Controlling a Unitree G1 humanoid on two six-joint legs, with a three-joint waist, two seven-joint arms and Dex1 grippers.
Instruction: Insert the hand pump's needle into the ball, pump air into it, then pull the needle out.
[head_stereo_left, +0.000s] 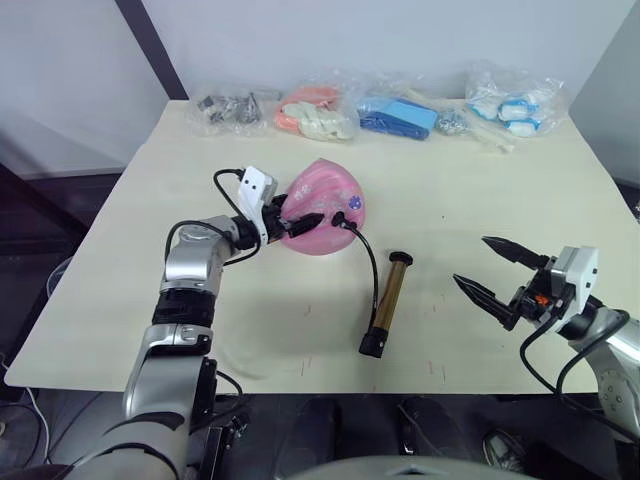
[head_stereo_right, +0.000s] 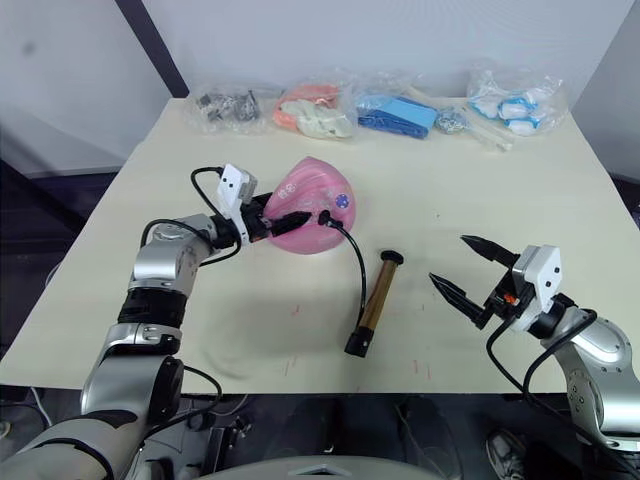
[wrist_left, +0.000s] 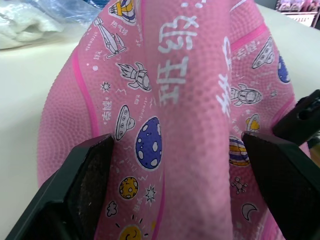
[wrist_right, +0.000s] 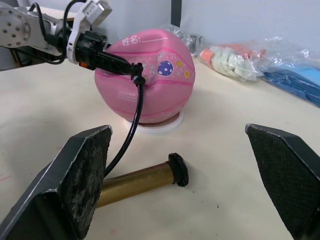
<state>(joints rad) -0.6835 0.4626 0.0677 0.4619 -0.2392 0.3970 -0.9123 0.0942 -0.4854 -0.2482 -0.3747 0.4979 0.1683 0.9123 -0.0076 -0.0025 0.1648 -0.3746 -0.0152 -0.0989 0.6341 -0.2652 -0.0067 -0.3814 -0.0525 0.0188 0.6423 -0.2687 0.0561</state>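
The pink ball (head_stereo_left: 330, 200), saggy and printed with cartoons, rests on a white ring (wrist_right: 155, 127) at mid-table. My left gripper (head_stereo_left: 300, 222) is shut on a raised fold of the ball, with its pads (wrist_left: 92, 172) pressed against the skin on both sides. The hand pump (head_stereo_left: 388, 298) lies flat on the table to the right of the ball. Its thin black hose (head_stereo_left: 368, 255) arcs up to the ball, and the hose tip (wrist_right: 136, 77) sits against the ball's surface beside my left fingers. My right gripper (head_stereo_left: 471, 260) hovers open, right of the pump and apart from it.
Several clear bags line the table's far edge: metal parts (head_stereo_left: 228, 108), orange-pink items (head_stereo_left: 315, 115), blue items (head_stereo_left: 398, 115) and white-blue items (head_stereo_left: 515, 105). The table's front edge (head_stereo_left: 300, 385) runs just below the pump.
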